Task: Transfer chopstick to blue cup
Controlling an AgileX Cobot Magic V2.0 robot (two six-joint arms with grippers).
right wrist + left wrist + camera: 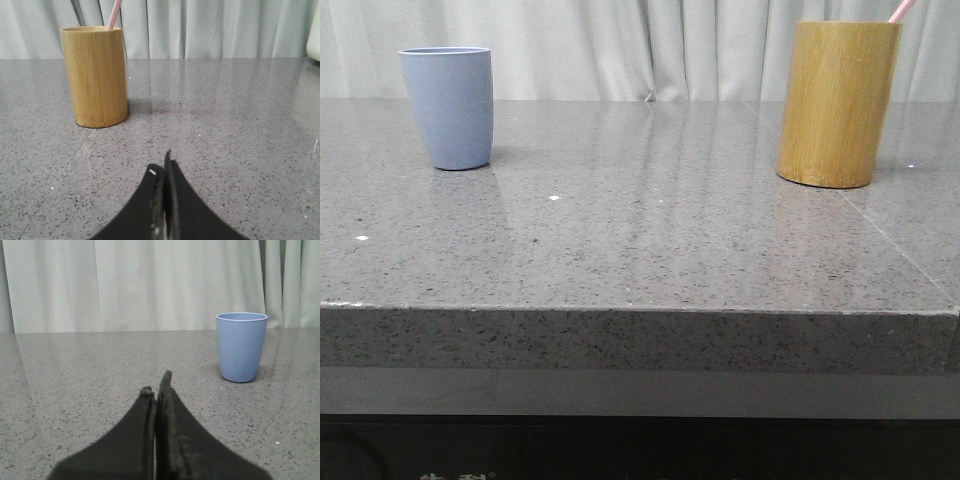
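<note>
Both sets of jaws are pressed together on nothing, the right gripper (pixel 164 167) low over the table (pixel 640 250) and facing the bamboo holder (pixel 97 75) just ahead, nearer than the left gripper (pixel 157 387) by the blue cup (pixel 241 346), where the chopstick (pixel 114 15) stands near upright, tip leaning out.

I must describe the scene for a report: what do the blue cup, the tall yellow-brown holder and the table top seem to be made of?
The blue cup looks like matte plastic: even colour, no shine. The holder seems to be bamboo, with fine vertical grain and a slight sheen. The table top looks like polished speckled stone or an imitation of it, since it faintly reflects both.
</note>
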